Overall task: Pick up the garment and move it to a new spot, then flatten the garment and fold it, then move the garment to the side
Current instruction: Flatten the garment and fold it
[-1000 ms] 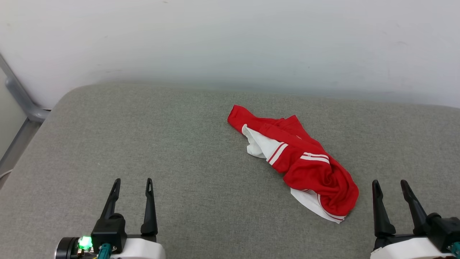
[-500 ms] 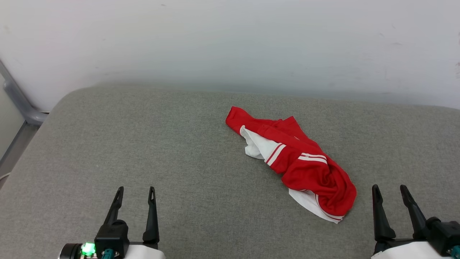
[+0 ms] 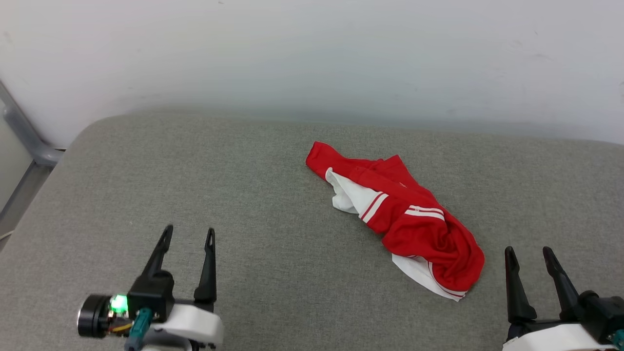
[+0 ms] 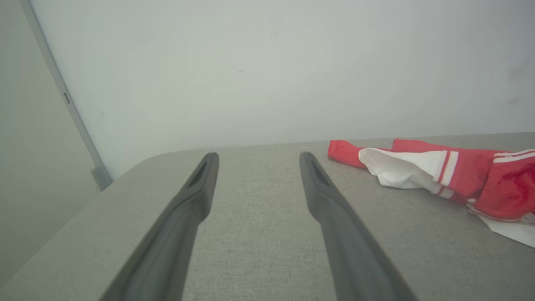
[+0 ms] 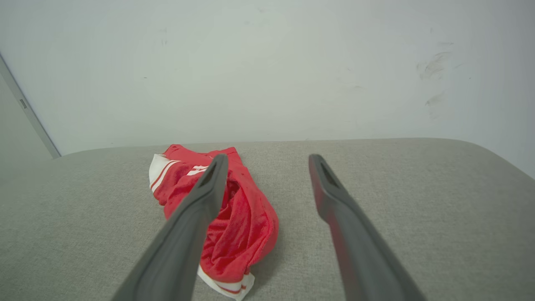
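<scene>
The garment [image 3: 404, 214] is a red shirt with white parts and striped trim, lying crumpled in a long heap right of the middle of the grey cushion [image 3: 243, 195]. My left gripper [image 3: 189, 233] hovers open at the lower left, well clear of the cloth, which shows to the right of its fingers as the garment [image 4: 451, 171]. My right gripper [image 3: 528, 252] stands open at the lower right, just beside the heap's near end. In the right wrist view the garment [image 5: 246, 221] lies partly behind the left finger [image 5: 200, 209]. Nothing is held.
A pale wall [image 3: 312, 53] rises behind the cushion. A grey metal frame [image 3: 24, 136] runs along the cushion's far left corner. The cushion's rounded left edge [image 4: 104, 192] drops off beside my left gripper.
My left gripper has moved forward a little, tilting slightly right. The garment and my right gripper have kept their places; the camera shifted slightly.
</scene>
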`<state>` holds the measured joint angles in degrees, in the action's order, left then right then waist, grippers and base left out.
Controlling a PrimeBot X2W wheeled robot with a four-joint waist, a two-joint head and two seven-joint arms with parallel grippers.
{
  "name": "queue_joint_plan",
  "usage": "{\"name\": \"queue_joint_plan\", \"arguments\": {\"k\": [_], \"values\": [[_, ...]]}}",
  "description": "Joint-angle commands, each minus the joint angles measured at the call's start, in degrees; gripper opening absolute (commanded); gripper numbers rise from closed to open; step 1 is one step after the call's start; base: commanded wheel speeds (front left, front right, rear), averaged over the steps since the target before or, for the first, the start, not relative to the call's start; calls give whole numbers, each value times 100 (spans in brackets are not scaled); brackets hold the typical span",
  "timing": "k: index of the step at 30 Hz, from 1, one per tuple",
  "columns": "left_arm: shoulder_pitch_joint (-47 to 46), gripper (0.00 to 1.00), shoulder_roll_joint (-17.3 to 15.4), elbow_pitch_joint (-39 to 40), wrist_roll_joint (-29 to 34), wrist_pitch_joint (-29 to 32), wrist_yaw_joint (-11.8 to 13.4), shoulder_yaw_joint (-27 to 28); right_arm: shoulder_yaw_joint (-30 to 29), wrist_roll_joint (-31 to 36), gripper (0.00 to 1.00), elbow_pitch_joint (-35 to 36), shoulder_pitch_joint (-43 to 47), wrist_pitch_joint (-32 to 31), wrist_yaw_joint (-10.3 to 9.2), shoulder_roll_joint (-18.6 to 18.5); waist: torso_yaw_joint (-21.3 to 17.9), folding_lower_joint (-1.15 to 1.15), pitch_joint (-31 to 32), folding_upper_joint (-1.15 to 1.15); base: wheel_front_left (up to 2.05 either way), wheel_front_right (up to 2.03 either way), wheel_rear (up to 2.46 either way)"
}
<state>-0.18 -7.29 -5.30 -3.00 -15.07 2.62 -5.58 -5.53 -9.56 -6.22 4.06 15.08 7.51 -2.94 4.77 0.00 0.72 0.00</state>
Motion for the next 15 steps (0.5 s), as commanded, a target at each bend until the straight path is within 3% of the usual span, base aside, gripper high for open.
{"name": "queue_joint_plan", "arguments": {"k": [1,10,15], "values": [[-122,100,-46,-3,29,-15,-39,-12,2,-28,100,13,-54,14,-4,12,-8,0,-16,0,0,0,0],[-1800,100,-426,-343,84,-15,-735,-254,54,30,100,107,-303,14,-4,11,-202,0,-410,0,0,0,0],[-2853,100,-619,-991,-94,146,-948,-560,53,38,100,160,-497,14,-4,11,-409,0,-755,0,0,0,0]]}}
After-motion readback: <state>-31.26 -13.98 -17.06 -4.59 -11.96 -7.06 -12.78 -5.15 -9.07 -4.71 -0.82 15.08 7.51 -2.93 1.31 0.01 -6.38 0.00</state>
